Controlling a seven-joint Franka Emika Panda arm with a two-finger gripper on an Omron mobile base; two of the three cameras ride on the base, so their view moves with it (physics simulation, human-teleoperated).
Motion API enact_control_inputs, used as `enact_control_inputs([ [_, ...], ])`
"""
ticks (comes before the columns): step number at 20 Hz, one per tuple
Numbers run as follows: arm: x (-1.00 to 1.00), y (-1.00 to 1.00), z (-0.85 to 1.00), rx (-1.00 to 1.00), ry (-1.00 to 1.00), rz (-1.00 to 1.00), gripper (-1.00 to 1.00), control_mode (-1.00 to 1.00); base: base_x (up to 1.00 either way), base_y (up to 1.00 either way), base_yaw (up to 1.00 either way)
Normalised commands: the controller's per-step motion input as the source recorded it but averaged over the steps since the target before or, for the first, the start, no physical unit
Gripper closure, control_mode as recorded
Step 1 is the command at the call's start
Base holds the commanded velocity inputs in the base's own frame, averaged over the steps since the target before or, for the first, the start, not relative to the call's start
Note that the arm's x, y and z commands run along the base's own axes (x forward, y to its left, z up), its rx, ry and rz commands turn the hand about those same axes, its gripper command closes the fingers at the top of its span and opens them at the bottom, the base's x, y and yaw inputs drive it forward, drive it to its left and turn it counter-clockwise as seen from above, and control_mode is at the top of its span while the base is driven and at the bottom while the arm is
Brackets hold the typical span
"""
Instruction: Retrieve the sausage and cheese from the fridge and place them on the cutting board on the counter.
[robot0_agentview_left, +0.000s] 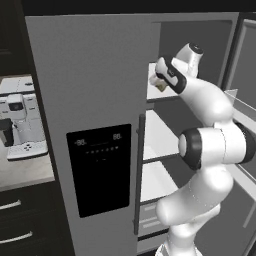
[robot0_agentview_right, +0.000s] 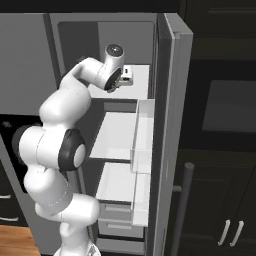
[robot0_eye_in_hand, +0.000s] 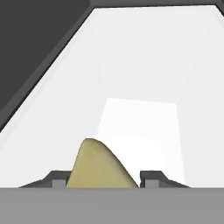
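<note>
Two-finger gripper (robot0_eye_in_hand: 104, 178) clamped on the small yellowish-olive wedge of cheese (robot0_eye_in_hand: 99, 166), which fills the gap between the fingertips, over the white top shelf (robot0_agentview_right: 137, 82) inside the open grey fridge (robot0_agentview_left: 90, 100).

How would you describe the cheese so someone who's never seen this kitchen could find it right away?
Start at the tall grey fridge with its right door open, and look at the top white shelf inside. The robot's hand reaches onto it, and the cheese sits between its fingertips: a small yellowish-olive wedge, the one coloured thing against the white.
</note>
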Motion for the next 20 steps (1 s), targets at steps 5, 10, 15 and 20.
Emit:
enact_control_inputs([
  [5,-0.50,-0.23,0.15,0.01,0.00,0.00,1.00,-1.00,0.00,0.00,0.00],
  [10,-0.91,-0.08,0.06,0.00,-0.11,0.00,1.00,-1.00,0.00,0.00,0.00],
  [15,-0.94,0.28,-0.14,-0.11,-0.17,0.00,1.00,-1.00,0.00,0.00,0.00],
  [20,-0.91,0.32,-0.25,-0.11,-0.11,0.00,1.00,-1.00,0.00,0.00,0.00],
])
